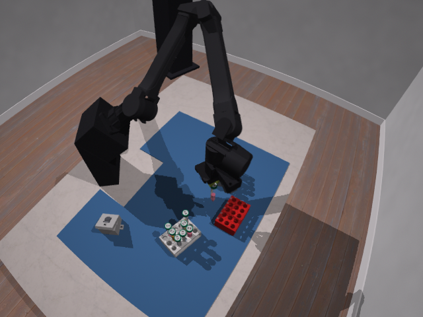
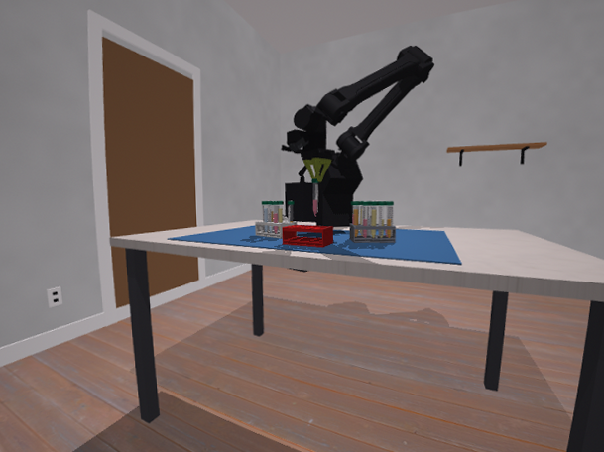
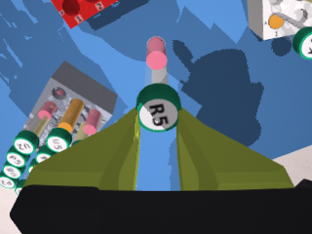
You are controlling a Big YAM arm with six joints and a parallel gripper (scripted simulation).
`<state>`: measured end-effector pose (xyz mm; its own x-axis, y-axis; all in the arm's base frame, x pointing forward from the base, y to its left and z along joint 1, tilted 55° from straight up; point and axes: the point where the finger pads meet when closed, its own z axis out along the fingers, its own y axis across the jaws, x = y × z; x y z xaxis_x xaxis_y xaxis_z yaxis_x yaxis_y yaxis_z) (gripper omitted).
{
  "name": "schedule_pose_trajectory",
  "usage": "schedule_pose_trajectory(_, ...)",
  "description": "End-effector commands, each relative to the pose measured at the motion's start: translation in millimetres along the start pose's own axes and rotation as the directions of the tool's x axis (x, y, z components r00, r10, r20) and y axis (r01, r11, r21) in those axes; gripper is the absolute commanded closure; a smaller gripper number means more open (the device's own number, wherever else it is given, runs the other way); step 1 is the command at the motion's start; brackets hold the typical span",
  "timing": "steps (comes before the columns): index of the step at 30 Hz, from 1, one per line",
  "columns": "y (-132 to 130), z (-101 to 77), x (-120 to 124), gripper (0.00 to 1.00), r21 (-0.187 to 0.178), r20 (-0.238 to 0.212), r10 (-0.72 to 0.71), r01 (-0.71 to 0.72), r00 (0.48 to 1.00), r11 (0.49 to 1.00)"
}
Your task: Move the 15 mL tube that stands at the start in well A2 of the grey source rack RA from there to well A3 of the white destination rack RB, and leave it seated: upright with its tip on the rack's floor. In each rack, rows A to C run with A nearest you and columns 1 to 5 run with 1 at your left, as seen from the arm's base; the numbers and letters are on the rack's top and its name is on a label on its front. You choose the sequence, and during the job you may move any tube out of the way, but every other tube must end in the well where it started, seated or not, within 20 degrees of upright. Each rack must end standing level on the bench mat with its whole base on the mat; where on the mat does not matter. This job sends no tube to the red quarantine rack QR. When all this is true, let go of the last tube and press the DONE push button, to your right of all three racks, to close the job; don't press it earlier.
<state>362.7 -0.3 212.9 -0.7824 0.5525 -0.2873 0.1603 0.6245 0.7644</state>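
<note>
Your olive-fingered gripper clamps the green-capped pink-tipped R5 tube, upright, seemingly clear above the blue mat beside the red plastic rack.

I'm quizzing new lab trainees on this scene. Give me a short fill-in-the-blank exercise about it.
1. The hand is shut on a tube whose cap reads ____.
2. That tube hangs over the ____ mat, seated in no rack.
3. The rack with no tubes in it is coloured ____.

Missing words: R5; blue; red
</note>
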Motion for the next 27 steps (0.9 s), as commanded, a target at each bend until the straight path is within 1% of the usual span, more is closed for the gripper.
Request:
schedule_pose_trajectory(1,12.4,-4.9,-4.6,1.0,-0.013,0.01,0.076,-0.076,0.997,0.997)
schedule_pose_trajectory(2,12.4,-4.9,-4.6,1.0,-0.013,0.01,0.076,-0.076,0.997,0.997)
schedule_pose_trajectory(3,9.6,-2.2,-5.3,1.0,-0.01,0.004,0.116,-0.116,0.993,0.993)
schedule_pose_trajectory(8,9.3,-2.0,-5.3,1.0,-0.01,0.002,0.28,-0.28,0.96,0.96)
schedule_pose_trajectory(12,9.2,-2.0,-5.3,1.0,-0.01,0.001,0.406,-0.406,0.914,0.914)
schedule_pose_trajectory(16,9.1,-1.9,-5.2,1.0,-0.01,-0.001,0.52,-0.52,0.854,0.854)
schedule_pose_trajectory(19,9.1,-1.9,-5.2,1.0,-0.01,-0.001,0.52,-0.52,0.854,0.854)
schedule_pose_trajectory(20,-8.6,-2.2,-3.3,1.0,-0.002,0.01,0.547,-0.547,0.837,0.837)
schedule_pose_trajectory(23,-17.9,-2.2,-4.2,1.0,-0.008,0.014,0.541,-0.541,0.841,0.841)
schedule_pose_trajectory(24,-21.2,-2.3,-3.9,1.0,-0.007,0.014,0.522,-0.522,0.853,0.853)
schedule_pose_trajectory(27,-31.3,-2.3,-2.9,1.0,-0.007,0.014,0.522,-0.522,0.853,0.853)
